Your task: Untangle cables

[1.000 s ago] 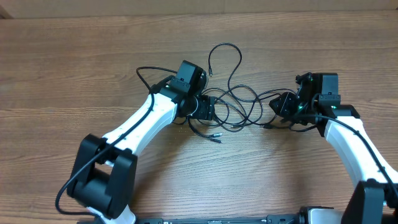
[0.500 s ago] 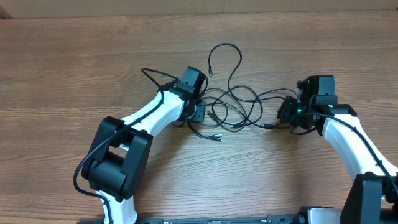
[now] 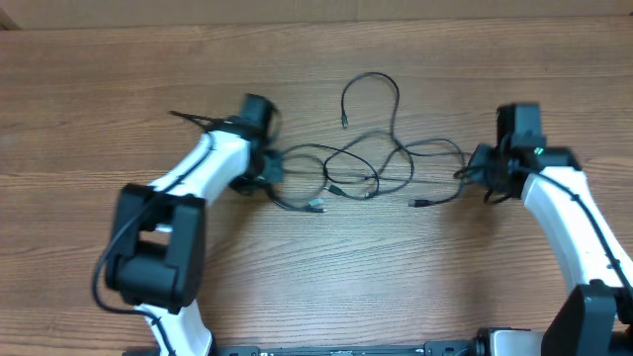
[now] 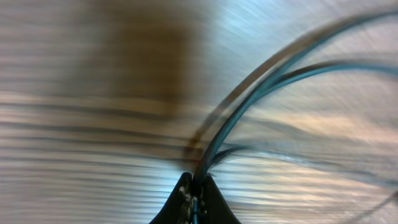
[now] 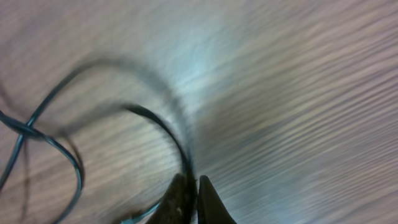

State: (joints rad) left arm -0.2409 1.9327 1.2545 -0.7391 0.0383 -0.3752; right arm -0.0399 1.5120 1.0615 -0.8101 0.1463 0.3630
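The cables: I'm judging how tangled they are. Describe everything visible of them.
The cables are thin, black, flexible wires crossing in a loose tangle on the wooden table, one loop arching toward the far edge. Small plug ends lie free. The left gripper and right gripper each pinch them at opposite sides.

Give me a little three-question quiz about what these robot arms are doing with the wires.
1. True or false: the left gripper and the right gripper are each shut on the cables.
2. Where does the tangle lie? A) between the two grippers B) under the left arm C) hanging off an edge
3. Fill in: the table has a surface that looks like ___.
Key: 1 true; 2 A; 3 wood.
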